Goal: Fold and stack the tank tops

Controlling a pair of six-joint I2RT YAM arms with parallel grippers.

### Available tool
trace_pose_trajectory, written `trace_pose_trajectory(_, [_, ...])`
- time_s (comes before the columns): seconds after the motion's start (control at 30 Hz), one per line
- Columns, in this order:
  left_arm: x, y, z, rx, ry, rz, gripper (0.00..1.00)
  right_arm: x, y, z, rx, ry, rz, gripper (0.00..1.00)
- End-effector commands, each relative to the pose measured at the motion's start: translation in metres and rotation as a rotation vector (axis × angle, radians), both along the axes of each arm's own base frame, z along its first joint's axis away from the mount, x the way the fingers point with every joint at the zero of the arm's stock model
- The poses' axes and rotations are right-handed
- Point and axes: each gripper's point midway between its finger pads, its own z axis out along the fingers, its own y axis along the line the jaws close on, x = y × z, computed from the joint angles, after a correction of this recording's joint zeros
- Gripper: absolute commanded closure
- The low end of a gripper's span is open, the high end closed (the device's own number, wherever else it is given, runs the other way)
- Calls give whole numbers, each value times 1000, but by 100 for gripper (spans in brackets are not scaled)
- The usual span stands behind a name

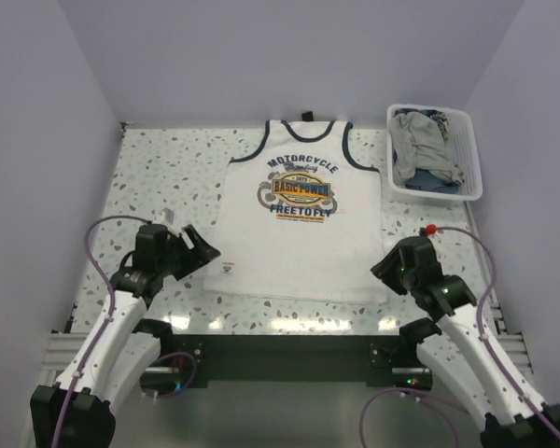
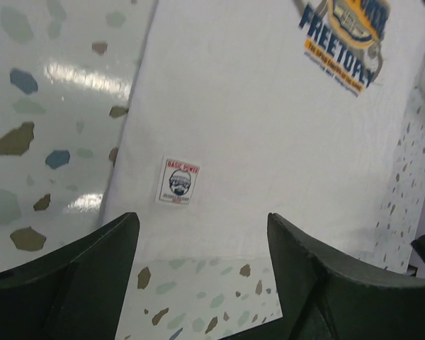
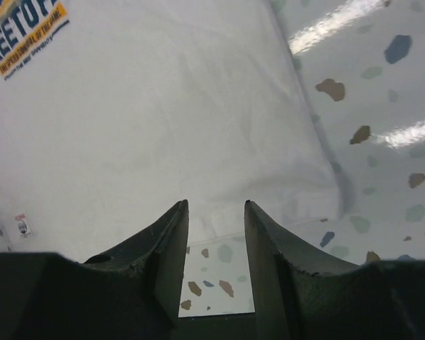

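Lying flat and print-up in the middle of the speckled worktop [image 1: 168, 177], the white tank top [image 1: 299, 233] has its neck toward the far wall and its hem nearest the arms. The left fingers [image 2: 78, 276] stand spread wide over the hem's left corner, holding nothing. The right fingers [image 3: 163, 241] stand parted at the right corner, also empty. A grey tank top [image 1: 418, 145] sits crumpled in the white slatted basket [image 1: 473, 182] at the far right.
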Motion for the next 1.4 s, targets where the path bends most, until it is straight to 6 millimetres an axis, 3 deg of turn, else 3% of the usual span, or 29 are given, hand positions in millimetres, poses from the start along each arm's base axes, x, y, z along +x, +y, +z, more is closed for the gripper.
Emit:
trace_pose_trajectory(0.0, [48, 16, 69, 81, -203, 83, 22, 29, 55, -6, 85, 10, 216, 59])
trace_pose_trajectory(0.03, [58, 18, 69, 93, -183, 99, 22, 42, 66, 4, 74, -25, 225, 59])
trace_pose_trajectory(0.07, [67, 17, 76, 93, -191, 108, 21, 36, 91, 7, 40, -36, 315, 59])
trace_pose_trajectory(0.1, [88, 12, 103, 67, -288, 101, 21, 45, 95, 12, -25, -70, 301, 59])
trace_pose_trajectory(0.13, [106, 11, 97, 78, -273, 102, 20, 47, 125, 18, -45, -75, 375, 59])
trace_pose_trajectory(0.17, [120, 11, 98, 92, -286, 107, 20, 51, 139, 22, -54, -84, 401, 59])
trace_pose_trajectory(0.2, [148, 6, 126, 84, -382, 93, 20, 56, 152, 24, -66, -93, 423, 59])
trace_pose_trajectory(0.23, [170, 5, 94, 132, -291, 81, 21, 63, 179, 28, -71, -107, 474, 59])
trace_pose_trajectory(0.27, [186, 5, 88, 159, -270, 65, 21, 67, 193, 28, -83, -109, 498, 59])
trace_pose_trajectory(0.3, [212, -2, 109, 162, -328, 33, 22, 68, 208, 29, -89, -112, 530, 59])
trace_pose_trajectory(0.33, [232, -2, 72, 215, -251, 4, 23, 71, 236, 30, -104, -120, 587, 59])
trace_pose_trajectory(0.37, [246, -1, 65, 239, -245, -7, 23, 71, 251, 30, -111, -124, 617, 59])
trace_pose_trajectory(0.4, [267, -6, 76, 242, -286, -35, 22, 71, 266, 32, -117, -131, 646, 59])
trace_pose_trajectory(0.43, [281, -3, 40, 285, -220, -56, 22, 69, 293, 47, -122, -172, 695, 59])
trace_pose_trajectory(0.47, [286, -2, 27, 302, -174, -64, 22, 68, 307, 29, -167, -140, 725, 58])
trace_pose_trajectory(0.5, [306, -4, 38, 286, -210, -83, 23, 67, 319, 27, -188, -142, 748, 58])
trace_pose_trajectory(0.53, [313, -5, 14, 292, -174, -113, 23, 61, 343, 41, -191, -181, 792, 58])
trace_pose_trajectory(0.57, [316, -2, 9, 297, -150, -119, 23, 58, 356, 20, -230, -154, 819, 58])
trace_pose_trajectory(0.6, [330, 5, 18, 307, -172, -104, 22, 55, 367, 18, -240, -155, 842, 58])
trace_pose_trajectory(0.63, [334, 11, 8, 313, -155, -104, 22, 46, 388, 29, -232, -181, 878, 58])
trace_pose_trajectory(0.67, [337, 16, 8, 309, -151, -100, 22, 41, 398, 7, -266, -154, 905, 58])
trace_pose_trajectory(0.73, [341, 28, 8, 270, -144, -76, 22, 26, 422, 10, -285, -170, 957, 58])
trace_pose_trajectory(0.8, [343, 37, 10, 253, -150, -63, 22, 19, 431, -6, -344, -166, 977, 58])
trace_pose_trajectory(0.83, [343, 39, 12, 253, -153, -56, 22, 11, 440, -2, -349, -181, 1001, 58])
trace_pose_trajectory(0.9, [344, 42, 14, 254, -156, -47, 22, 10, 444, -14, -388, -176, 1009, 58])
trace_pose_trajectory(1.37, [350, 44, 52, 198, -215, -14, 22, 15, 462, -29, -511, -205, 1029, 61])
